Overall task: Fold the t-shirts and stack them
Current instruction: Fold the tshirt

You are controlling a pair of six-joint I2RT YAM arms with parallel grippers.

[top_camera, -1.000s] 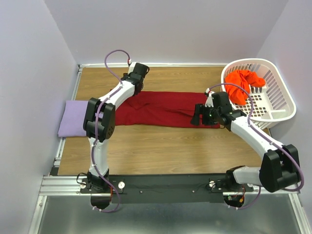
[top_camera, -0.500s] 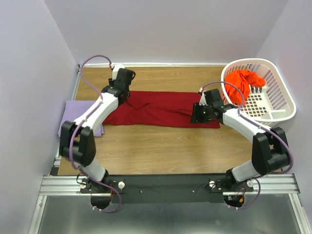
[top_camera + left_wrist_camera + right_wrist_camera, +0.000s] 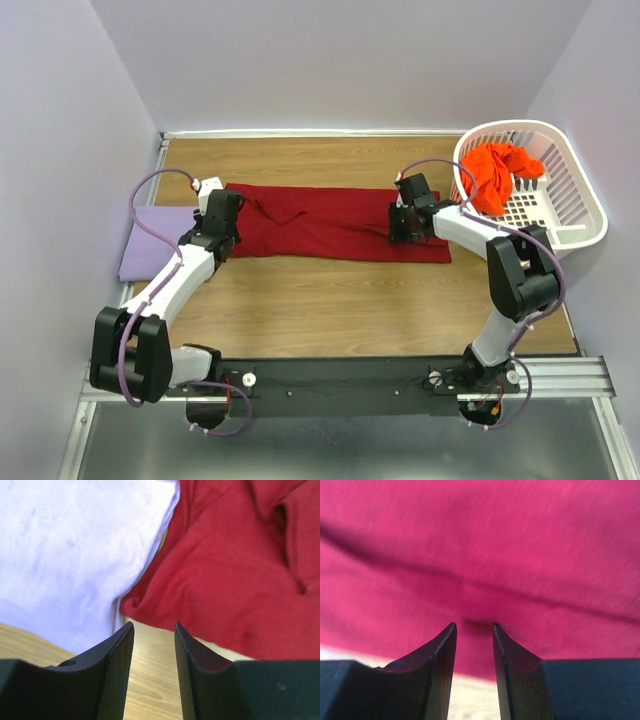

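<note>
The crimson t-shirt (image 3: 330, 222) lies as a long flat strip across the middle of the table. The lavender t-shirt (image 3: 150, 240) lies folded at the left edge, touching the crimson one's left end. The orange-red t-shirt (image 3: 495, 170) is bunched in the basket. My left gripper (image 3: 220, 222) is open and empty over the crimson shirt's left end. Its wrist view shows lavender cloth (image 3: 65, 555), crimson cloth (image 3: 235, 570) and bare wood between the jaws of the left gripper (image 3: 154, 630). My right gripper (image 3: 398, 222) is open just above the crimson cloth (image 3: 480, 545) near its right end; in its wrist view the right gripper (image 3: 474, 627) holds nothing.
A white lattice laundry basket (image 3: 575, 215) stands at the far right of the wooden table (image 3: 340, 300). Walls close the left, back and right sides. A black rail (image 3: 340, 385) with both arm bases runs along the near edge.
My left arm has swung from the shirt's far edge to its left end, by the lavender shirt. My right gripper has shifted a little farther back. The crimson shirt lies flatter.
</note>
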